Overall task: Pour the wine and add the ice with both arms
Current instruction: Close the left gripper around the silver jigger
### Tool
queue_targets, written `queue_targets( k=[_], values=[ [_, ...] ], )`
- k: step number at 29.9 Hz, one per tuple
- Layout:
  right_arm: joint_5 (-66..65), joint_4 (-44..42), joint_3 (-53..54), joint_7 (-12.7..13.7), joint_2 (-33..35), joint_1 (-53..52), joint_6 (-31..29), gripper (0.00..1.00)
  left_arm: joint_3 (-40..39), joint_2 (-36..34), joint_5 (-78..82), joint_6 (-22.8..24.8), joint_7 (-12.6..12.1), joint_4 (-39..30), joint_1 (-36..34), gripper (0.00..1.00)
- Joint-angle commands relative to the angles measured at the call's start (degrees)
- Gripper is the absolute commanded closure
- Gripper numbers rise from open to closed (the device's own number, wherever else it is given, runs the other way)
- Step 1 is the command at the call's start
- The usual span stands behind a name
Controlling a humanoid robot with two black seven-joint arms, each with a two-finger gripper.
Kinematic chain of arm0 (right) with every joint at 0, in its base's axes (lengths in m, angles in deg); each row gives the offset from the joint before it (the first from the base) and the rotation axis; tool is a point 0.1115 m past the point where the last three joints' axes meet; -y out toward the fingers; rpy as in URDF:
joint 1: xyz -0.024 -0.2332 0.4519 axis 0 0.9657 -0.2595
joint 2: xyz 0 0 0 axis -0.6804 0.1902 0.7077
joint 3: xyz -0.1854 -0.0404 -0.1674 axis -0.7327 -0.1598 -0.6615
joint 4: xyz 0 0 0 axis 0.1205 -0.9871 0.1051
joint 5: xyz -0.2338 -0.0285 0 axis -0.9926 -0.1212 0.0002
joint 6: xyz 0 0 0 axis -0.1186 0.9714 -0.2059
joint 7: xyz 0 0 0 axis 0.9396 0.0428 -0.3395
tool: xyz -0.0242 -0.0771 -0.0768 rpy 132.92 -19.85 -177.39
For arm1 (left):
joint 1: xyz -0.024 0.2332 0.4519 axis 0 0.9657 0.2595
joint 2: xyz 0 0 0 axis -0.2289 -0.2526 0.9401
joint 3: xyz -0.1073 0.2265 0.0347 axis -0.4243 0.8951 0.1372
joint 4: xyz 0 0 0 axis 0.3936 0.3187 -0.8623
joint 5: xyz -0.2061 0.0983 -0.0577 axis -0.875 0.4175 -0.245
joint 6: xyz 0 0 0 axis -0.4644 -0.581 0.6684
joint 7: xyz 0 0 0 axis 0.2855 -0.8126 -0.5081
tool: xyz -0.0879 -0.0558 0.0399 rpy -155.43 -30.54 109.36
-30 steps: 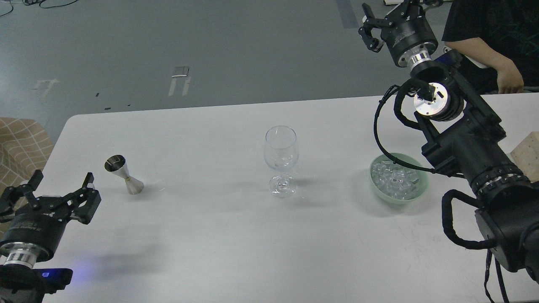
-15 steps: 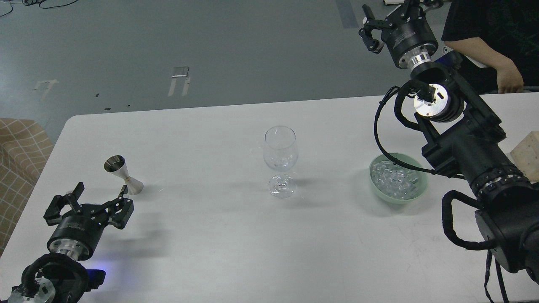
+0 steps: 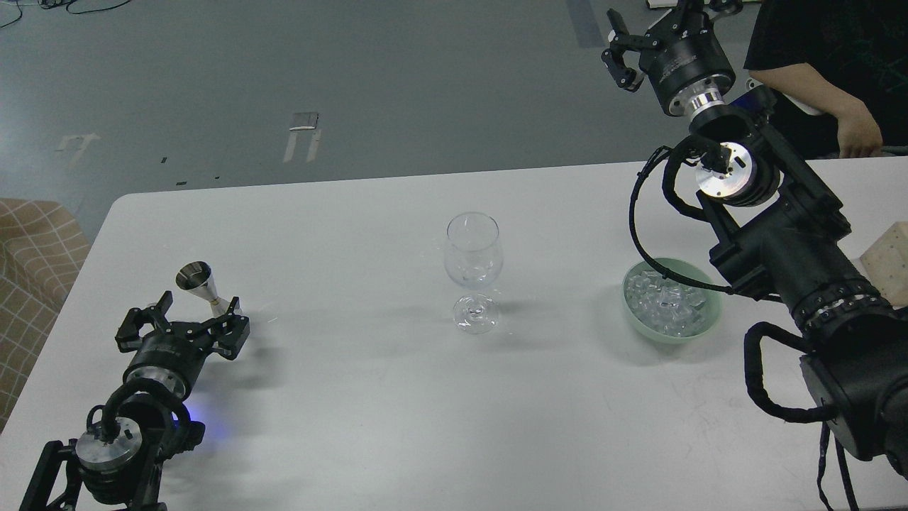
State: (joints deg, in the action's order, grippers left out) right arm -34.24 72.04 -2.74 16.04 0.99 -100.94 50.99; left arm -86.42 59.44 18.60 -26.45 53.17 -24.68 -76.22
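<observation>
A steel jigger point(image 3: 202, 286) stands on the white table point(image 3: 369, 397) at the left; I cannot see any wine in it. My left gripper point(image 3: 186, 325) lies open just in front of it, its right finger in front of the jigger's base and the left one well to the left, holding nothing. An empty clear stemmed glass point(image 3: 473, 270) stands at the table's middle. The ice point(image 3: 667, 301) fills a pale green bowl point(image 3: 642, 325) to the right. High above the table's far right edge, my right gripper point(image 3: 642, 39) hangs open and empty.
A person's arm and hand point(image 3: 848, 121) rests at the table's far right corner, behind my right arm. A pale block point(image 3: 890, 259) sits at the right edge. A tan checked seat point(image 3: 32, 248) is left of the table.
My left arm has reached forward and to the right, carrying the open gripper from the near left corner up to the jigger. The right arm has barely moved.
</observation>
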Motion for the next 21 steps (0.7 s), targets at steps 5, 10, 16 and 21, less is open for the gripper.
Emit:
queue_targets(
  k=[5,10,16,21],
  values=[
    [0.00,-0.01,0.03,0.00,0.00,0.03,0.00,0.00,0.07,-0.03,0.35,0.79,1.27,3.59,-3.09,0.04],
    [0.00,-0.01,0.03,0.00,0.00,0.03,0.00,0.00,0.25,-0.20,0.88,1.14,1.28,6.58,-5.11,0.19],
    [0.00,-0.01,0.03,0.00,0.00,0.12,0.00,0.00,3.50,-0.55,1.84,4.57,1.36,8.78,-5.91,0.38],
    [0.00,-0.01,0.03,0.00,0.00,0.12,0.00,0.00,3.59,-0.20,2.64,4.92,1.45,10.54,-5.91,0.40]
  ],
)
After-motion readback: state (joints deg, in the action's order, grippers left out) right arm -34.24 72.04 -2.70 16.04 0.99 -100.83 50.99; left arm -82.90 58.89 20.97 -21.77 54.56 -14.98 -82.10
